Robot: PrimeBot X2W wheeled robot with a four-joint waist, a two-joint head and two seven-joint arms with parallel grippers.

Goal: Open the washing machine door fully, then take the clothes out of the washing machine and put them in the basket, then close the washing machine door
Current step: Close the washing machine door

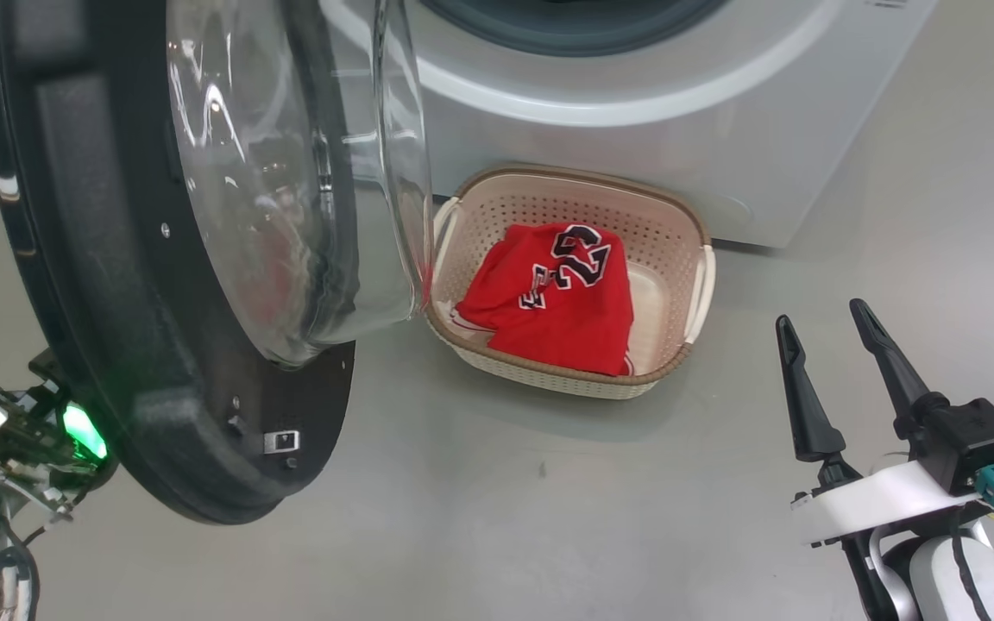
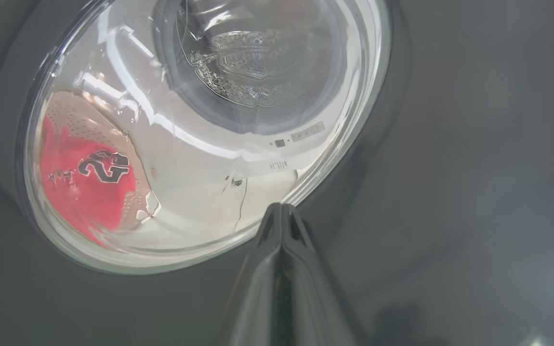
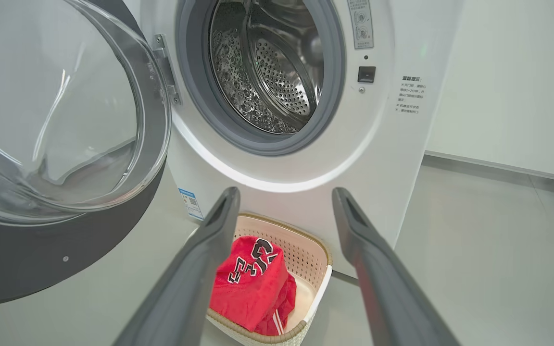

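Note:
The washing machine door [image 1: 117, 302] stands swung open at the left, its glass bowl [image 1: 290, 172] facing the basket. The cream basket [image 1: 566, 185] sits on the floor against the washing machine [image 1: 635, 129] and holds the red clothes [image 1: 557, 293], the "23" facing up. The steel drum [image 3: 267, 72] shows bare metal. My left gripper [image 2: 281, 206] is shut with nothing in it, its tips at the door's dark outer face [image 2: 426, 144] just below the window. My right gripper [image 1: 820, 312] hangs open and empty, to the right of the basket [image 3: 306, 240] and nearer to me.
Grey floor [image 1: 506, 517] spreads in front of the machine. My left wrist with a green light [image 1: 83, 431] sits behind the door's lower edge. A white wall with a baseboard [image 3: 498, 72] runs to the right of the washer.

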